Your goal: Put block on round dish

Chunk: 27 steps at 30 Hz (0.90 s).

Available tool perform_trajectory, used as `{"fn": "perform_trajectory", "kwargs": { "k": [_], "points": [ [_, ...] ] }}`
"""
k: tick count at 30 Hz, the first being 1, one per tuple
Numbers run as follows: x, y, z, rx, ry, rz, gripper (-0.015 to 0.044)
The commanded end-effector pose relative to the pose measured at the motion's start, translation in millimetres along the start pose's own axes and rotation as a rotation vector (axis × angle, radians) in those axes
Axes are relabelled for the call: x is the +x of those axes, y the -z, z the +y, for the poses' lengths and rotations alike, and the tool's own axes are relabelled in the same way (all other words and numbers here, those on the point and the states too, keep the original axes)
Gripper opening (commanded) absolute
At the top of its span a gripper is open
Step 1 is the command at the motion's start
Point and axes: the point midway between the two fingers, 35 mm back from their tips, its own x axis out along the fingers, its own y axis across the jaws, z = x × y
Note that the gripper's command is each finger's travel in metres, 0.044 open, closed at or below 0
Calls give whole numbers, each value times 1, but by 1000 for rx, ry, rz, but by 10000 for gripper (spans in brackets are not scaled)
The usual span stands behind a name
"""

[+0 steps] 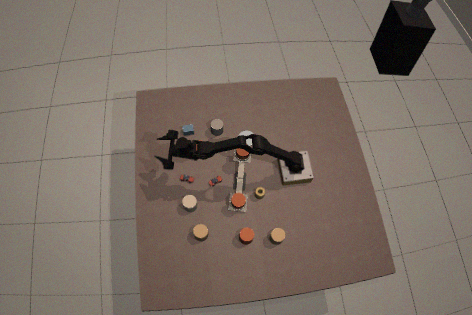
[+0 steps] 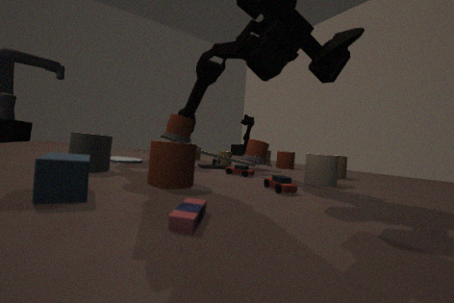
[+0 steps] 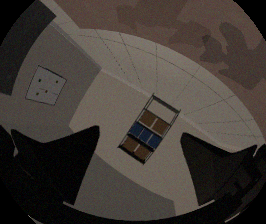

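Two orange cups stand on the pans of the balance (image 1: 240, 170). One cup (image 1: 242, 154) (image 2: 181, 125) is beside the round white dish (image 1: 245, 133) (image 2: 126, 160), and its pan is raised. The other cup (image 1: 238, 200) (image 2: 257, 148) is at the opposite end, and its pan sits lower. No block shows under either cup. The dish is partly hidden by the arm in the top view; no cup shows above it. My gripper (image 1: 159, 148) (image 2: 337, 1) (image 3: 141, 135) is open and empty, high up and well beyond the balance, with the arm passing above the dish's side of it.
A blue block (image 1: 188, 129) (image 2: 62, 177), grey cylinder (image 1: 216, 127) (image 2: 90, 151), orange cylinder (image 2: 172, 164) and pink-and-blue block (image 2: 188, 214) stand near the gripper's side. Toy cars (image 1: 187, 178) (image 2: 280, 183), a yellow ring (image 1: 260, 192), a cream cylinder (image 1: 189, 202) and other cylinders surround the balance.
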Motion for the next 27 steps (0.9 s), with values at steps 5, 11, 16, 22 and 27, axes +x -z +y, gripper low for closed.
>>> {"fn": "perform_trajectory", "kwargs": {
  "k": [5, 11, 16, 22, 27],
  "points": [
    [-21, 13, -9, -100, 28, -16, 440],
    [-60, 32, -21, -273, 80, -38, 440],
    [-93, 44, -30, -421, 124, -50, 440],
    [-136, 53, -38, -600, 179, -57, 440],
    [-172, 57, -43, -751, 225, -56, 440]
  ]
}}
